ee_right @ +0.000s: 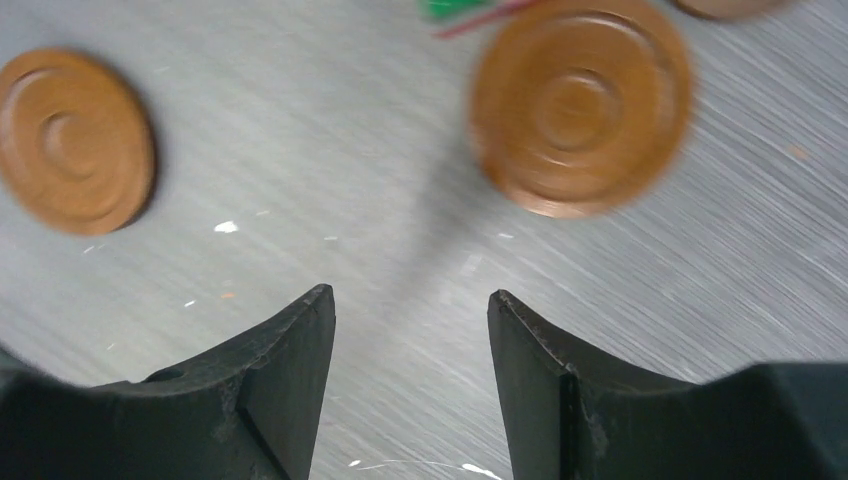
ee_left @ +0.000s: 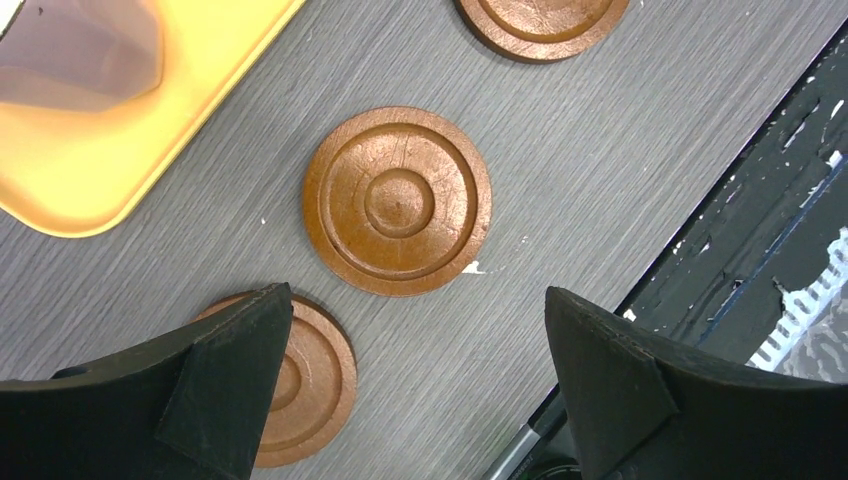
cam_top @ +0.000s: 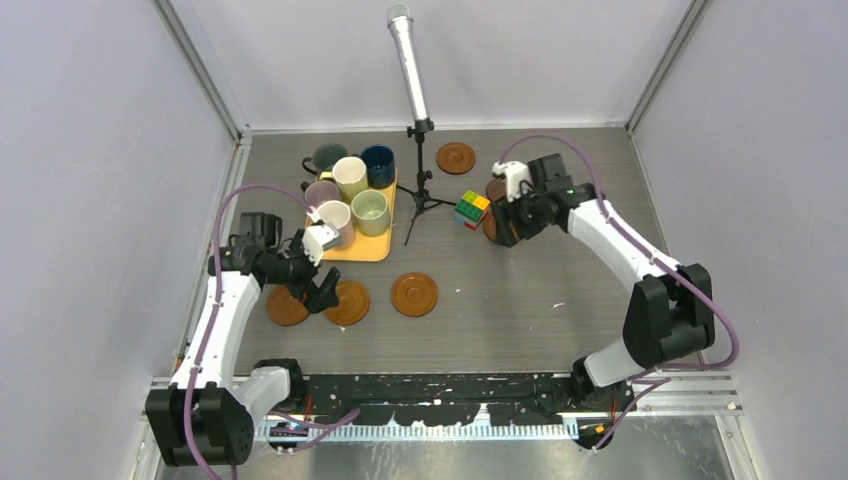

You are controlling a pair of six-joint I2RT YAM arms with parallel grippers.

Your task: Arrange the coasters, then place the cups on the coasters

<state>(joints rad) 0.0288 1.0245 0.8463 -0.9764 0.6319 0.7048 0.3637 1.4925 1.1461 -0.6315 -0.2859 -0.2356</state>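
Note:
Three brown coasters lie in a row near the front left: one, a second and a third. Another coaster sits at the back, and one peeks out beside my right gripper. My left gripper hovers open over the front row; its wrist view has a coaster ahead of it and another partly under the left finger. The right gripper is open and empty, with two blurred coasters ahead. Several cups, among them pink, pale green and navy, stand on the tray.
The orange-yellow tray holding the cups sits at the back left, its corner in the left wrist view. A microphone on a black tripod stands mid-back. A multicoloured cube lies just left of the right gripper.

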